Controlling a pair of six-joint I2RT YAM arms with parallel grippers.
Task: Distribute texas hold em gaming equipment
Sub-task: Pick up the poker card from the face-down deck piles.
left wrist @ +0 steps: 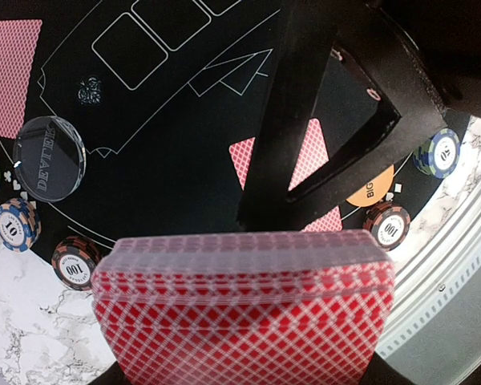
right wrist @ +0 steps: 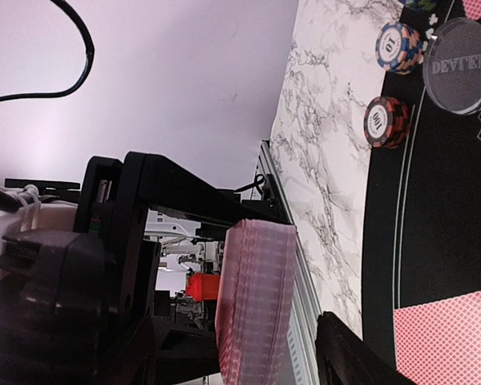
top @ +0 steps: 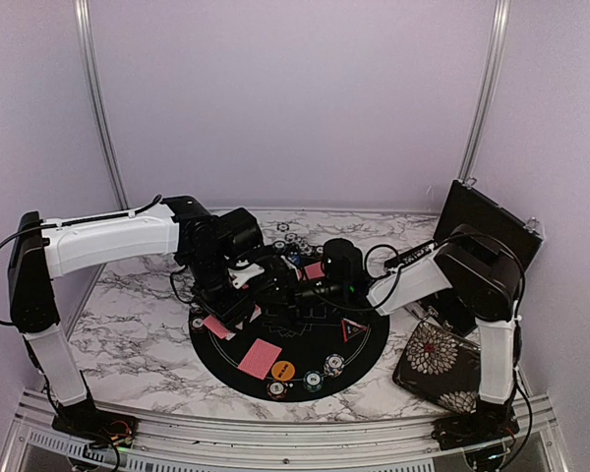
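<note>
My left gripper [top: 266, 295] is shut on a deck of pink-red-backed playing cards [left wrist: 244, 313] and holds it above the round black mat [top: 226, 369]. My right gripper [top: 300, 292] faces it, open, with its black fingers [left wrist: 272, 152] at the deck's top edge. The deck shows edge-on in the right wrist view [right wrist: 256, 305]. Single cards [top: 261, 356] lie face down on the mat. Striped chip stacks [top: 314, 380], an orange disc [top: 282, 371], a clear dealer button [left wrist: 48, 158] and a red-edged triangle [top: 355, 328] also sit on the mat.
A floral square pouch [top: 436, 359] lies at the right front of the marble table. A black rectangular case [top: 482, 224] leans at the back right. More chips [top: 293, 241] sit at the mat's far edge. A metal rail runs along the near edge.
</note>
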